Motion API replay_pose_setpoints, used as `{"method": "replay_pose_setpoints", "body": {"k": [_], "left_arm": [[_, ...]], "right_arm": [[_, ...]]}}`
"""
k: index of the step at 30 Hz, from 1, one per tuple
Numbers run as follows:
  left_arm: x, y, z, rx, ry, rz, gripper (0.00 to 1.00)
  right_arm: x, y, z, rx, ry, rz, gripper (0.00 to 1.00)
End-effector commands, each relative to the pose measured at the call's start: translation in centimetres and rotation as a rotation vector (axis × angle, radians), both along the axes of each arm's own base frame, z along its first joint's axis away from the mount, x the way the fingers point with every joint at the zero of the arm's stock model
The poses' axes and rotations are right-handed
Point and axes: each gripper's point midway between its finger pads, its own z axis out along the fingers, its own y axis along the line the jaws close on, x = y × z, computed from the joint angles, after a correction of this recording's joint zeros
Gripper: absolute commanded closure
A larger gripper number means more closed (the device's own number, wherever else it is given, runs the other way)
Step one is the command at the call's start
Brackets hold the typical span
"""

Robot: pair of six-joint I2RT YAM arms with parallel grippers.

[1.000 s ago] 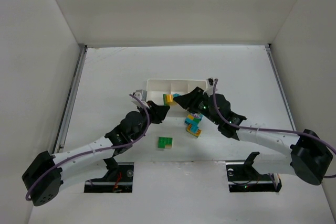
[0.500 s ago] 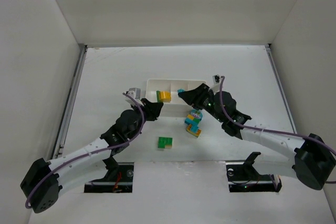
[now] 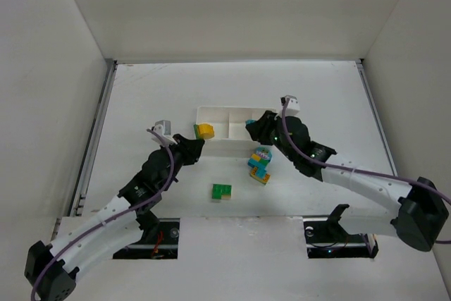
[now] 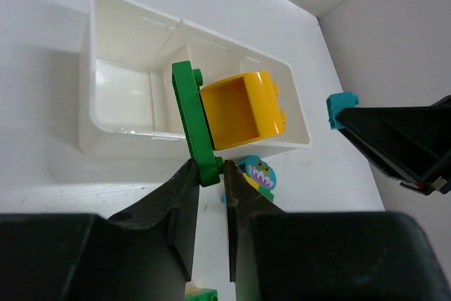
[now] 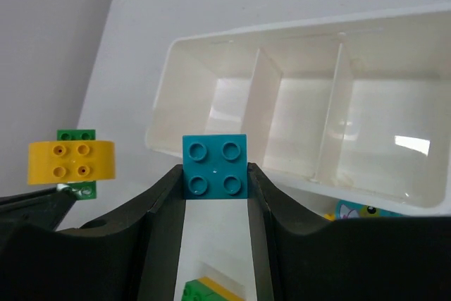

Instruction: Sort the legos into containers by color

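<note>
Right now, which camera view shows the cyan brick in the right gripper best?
The right wrist view: the cyan brick sits central, four studs facing the camera. The left wrist view shows only a small part; the top view, a small speck.

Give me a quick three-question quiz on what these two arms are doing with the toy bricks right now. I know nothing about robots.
1. True or false: the white tray already has bricks in its three compartments.
2. What do the right jaws hold?
A. a cyan brick
B. a red brick
C. nothing
3. The left jaws pinch a green plate. What colour is the rounded brick stuck to it?

Key
1. False: all three compartments look empty.
2. A
3. Yellow
</note>
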Motion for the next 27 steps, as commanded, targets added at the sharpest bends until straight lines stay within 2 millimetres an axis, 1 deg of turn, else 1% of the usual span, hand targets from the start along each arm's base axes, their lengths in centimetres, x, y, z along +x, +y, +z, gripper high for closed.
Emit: {"method": "replay_pose_setpoints", "body": {"k": [1,3,4,6,8,12,15,17,19,20,22,24,27], "left_arm": [[0.0,1.5,0.8,-0.038,0.040,0.058,0.92],[0.0,2.2,0.3,-0.045,0.057,0.080,0.92],[0.0,2.4,0.2,-0.052,0.059,0.084,0.92],[-0.2,2.5,0.2,-0.065,0.058,0.078,0.91],[-0.4,2.0,0.1,-0.080,0.062,0.050,0.91],[-0.7,1.2,0.1,-0.095,0.061,0.006,0.91],[-0.9,0.6,0.3,-0.106,0.058,-0.027,0.91],[-1.0,0.3,0.3,-0.110,0.060,-0.044,0.91],[-1.1,0.1,0.1,-0.114,0.066,-0.056,0.91],[-1.2,0.0,0.1,-0.117,0.068,-0.059,0.91],[-1.3,-0.2,0.1,-0.129,0.077,-0.070,0.91],[-1.4,-0.6,0.2,-0.152,0.099,-0.091,0.90],[-1.8,-1.5,0.3,-0.182,0.148,-0.137,0.91]], "right_arm": [[1.2,1.0,0.2,-0.114,-0.027,0.014,0.74],[1.8,2.7,-0.2,-0.135,-0.024,0.044,0.74],[2.2,3.3,-0.3,-0.150,-0.024,0.046,0.74],[3.1,4.0,-1.0,-0.173,-0.015,0.044,0.74],[3.9,4.6,-1.8,-0.206,-0.008,0.037,0.74],[5.8,4.2,-3.3,-0.266,0.010,-0.002,0.71],[6.8,4.1,-4.0,-0.294,0.015,-0.027,0.68],[7.2,3.9,-4.4,-0.304,0.020,-0.044,0.64],[7.4,3.6,-4.5,-0.303,0.024,-0.058,0.56],[7.4,3.5,-4.4,-0.299,0.020,-0.061,0.50],[7.4,3.3,-4.1,-0.292,0.015,-0.065,0.45],[7.2,3.0,-3.3,-0.285,0.000,-0.065,0.40],[6.2,2.3,-1.7,-0.268,-0.038,-0.047,0.37]]}}
